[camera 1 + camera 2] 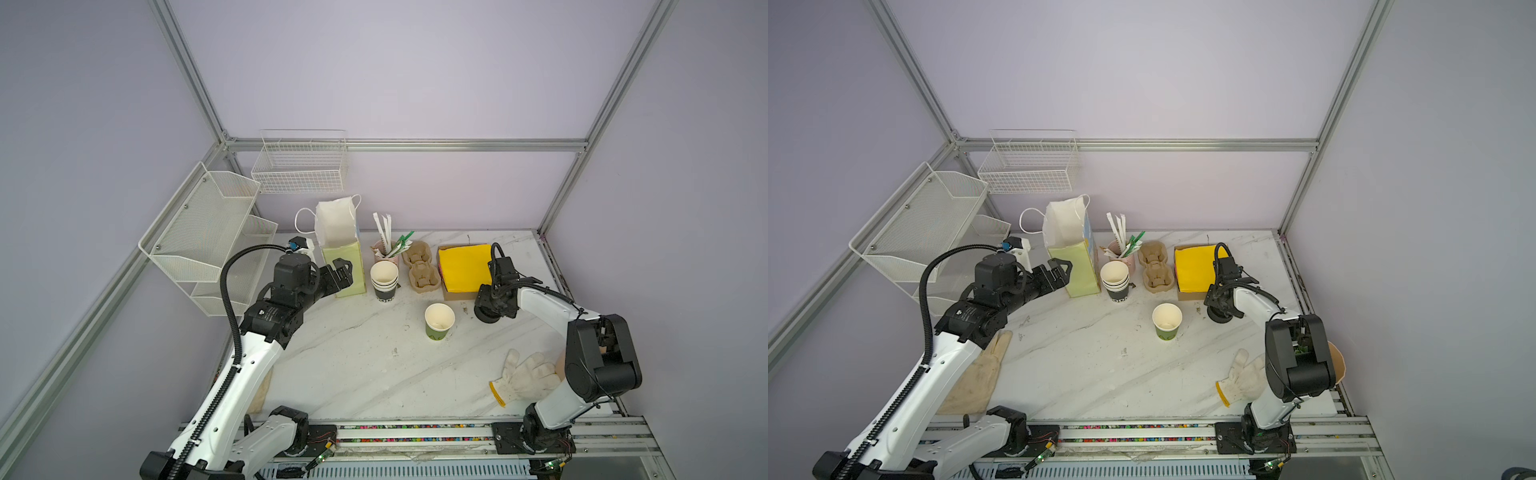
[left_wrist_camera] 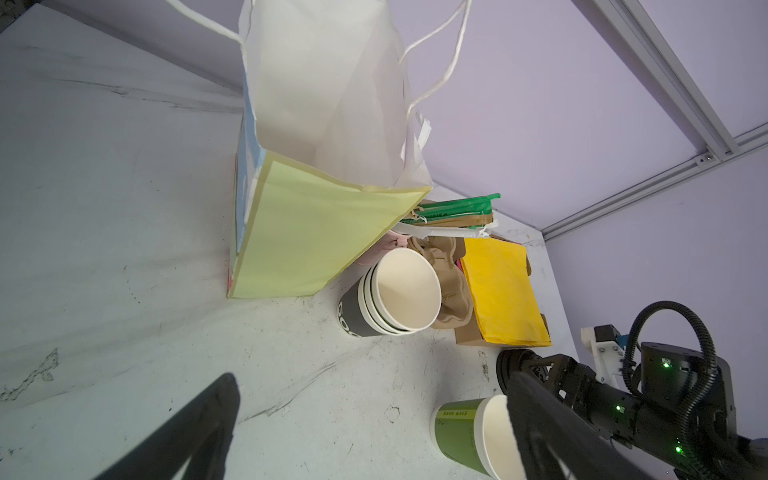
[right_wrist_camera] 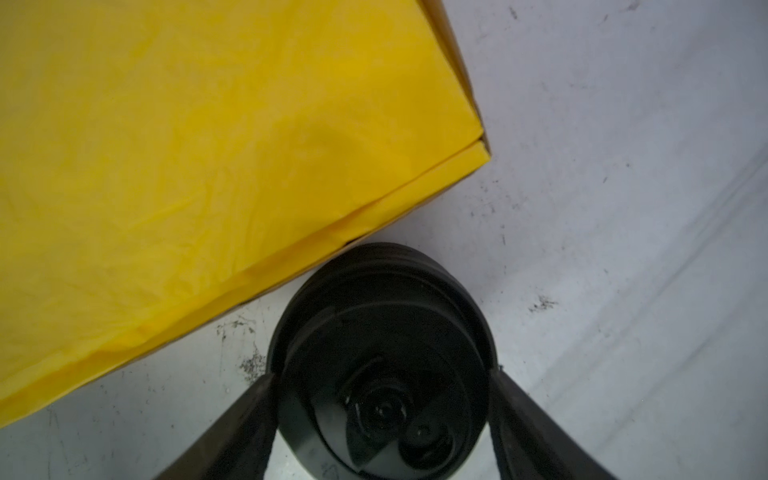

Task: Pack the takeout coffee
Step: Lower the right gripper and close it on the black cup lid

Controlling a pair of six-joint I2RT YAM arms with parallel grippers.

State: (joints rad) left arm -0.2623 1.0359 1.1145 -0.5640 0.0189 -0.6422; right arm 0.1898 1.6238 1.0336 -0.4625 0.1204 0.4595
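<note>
Black fingers of the right gripper (image 3: 382,372) sit against opposite sides of a round black lid (image 3: 374,299), jaws fairly wide and pinching its rim. The lid is just off a corner of the yellow-topped box (image 3: 208,145).

The left gripper (image 1: 349,274) is spread to its widest and holds nothing. It hangs close to the paper bag (image 1: 334,226); whether it touches the bag cannot be told.

The green cup (image 1: 439,328) stands upright near the middle of the marble table (image 1: 353,365), long axis vertical, open mouth up. In both top views it sits at 4 o'clock from the stacked cups (image 1: 384,282) and at 9 o'clock from the lid, apart from both grippers.
</note>
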